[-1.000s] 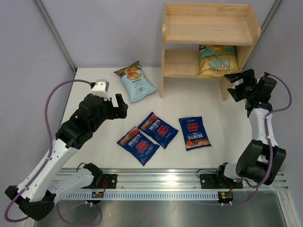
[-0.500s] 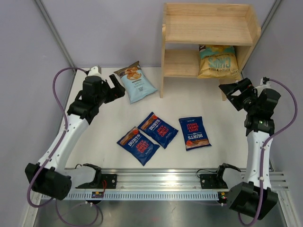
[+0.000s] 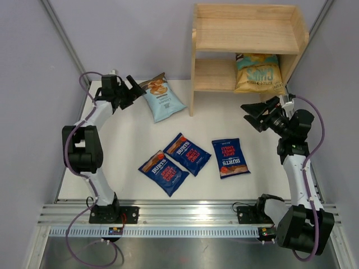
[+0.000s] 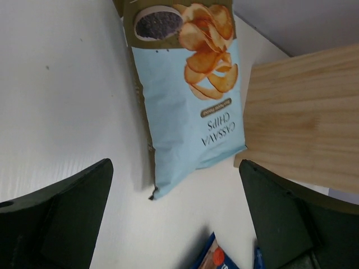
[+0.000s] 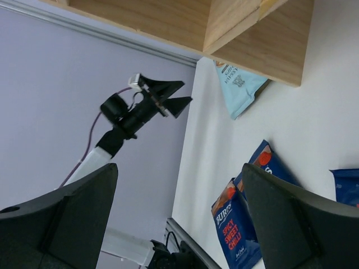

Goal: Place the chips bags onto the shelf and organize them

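Top view: left hand (image 3: 136,89) spread beside light blue bag (image 3: 162,98), upper left; right hand (image 3: 247,116) spread, right of centre; yellow bag (image 3: 257,73) on lower tier of shelf (image 3: 247,35), upper right; three dark blue bags (image 3: 187,153) flat at centre of bench (image 3: 118,151)

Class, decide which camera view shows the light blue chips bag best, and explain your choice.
The left wrist view: the light blue chips bag is close and large, and its lettering is legible. The top external view shows it whole but small, beside the shelf. The right wrist view shows only part of it, small and distant, under the shelf's side panel.
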